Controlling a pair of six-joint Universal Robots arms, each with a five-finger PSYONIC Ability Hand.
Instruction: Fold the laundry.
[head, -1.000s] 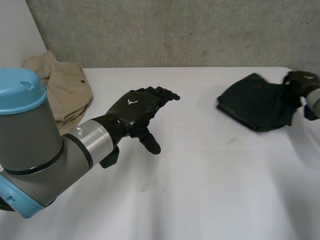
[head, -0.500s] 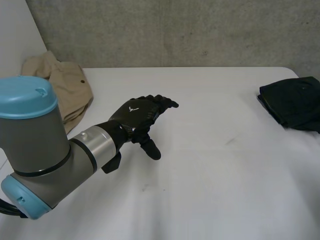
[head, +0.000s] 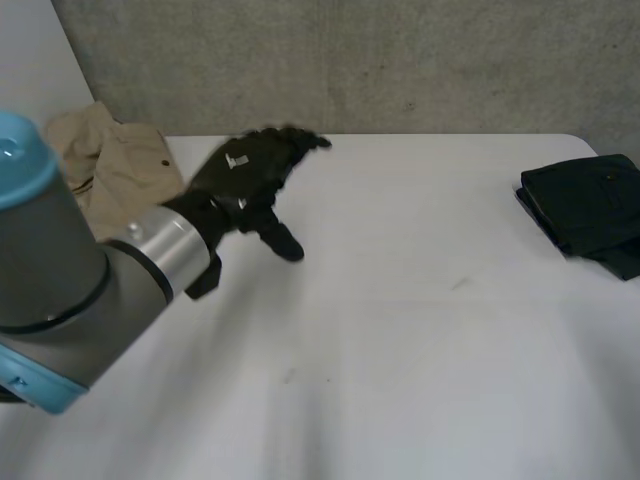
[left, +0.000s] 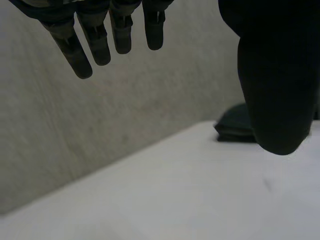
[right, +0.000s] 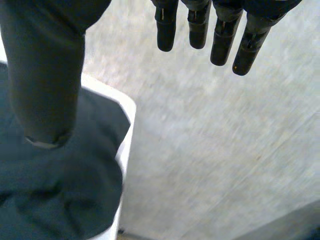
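A dark folded garment lies at the table's far right edge, also seen beyond my left hand's thumb. A crumpled beige garment sits at the back left corner. My left hand hovers over the table just right of the beige garment, open with straight fingers and nothing in it. My right hand is open above the dark garment. Its fingers are straight and reach out past the table's edge, holding nothing.
The white table spreads wide between the two garments. Its right edge runs right beside the dark garment, with grey floor below. A concrete wall stands behind the table.
The right hand carried the dark garment to the table's right edge and has let go of it. The left hand moved back and left, towards the beige garment.
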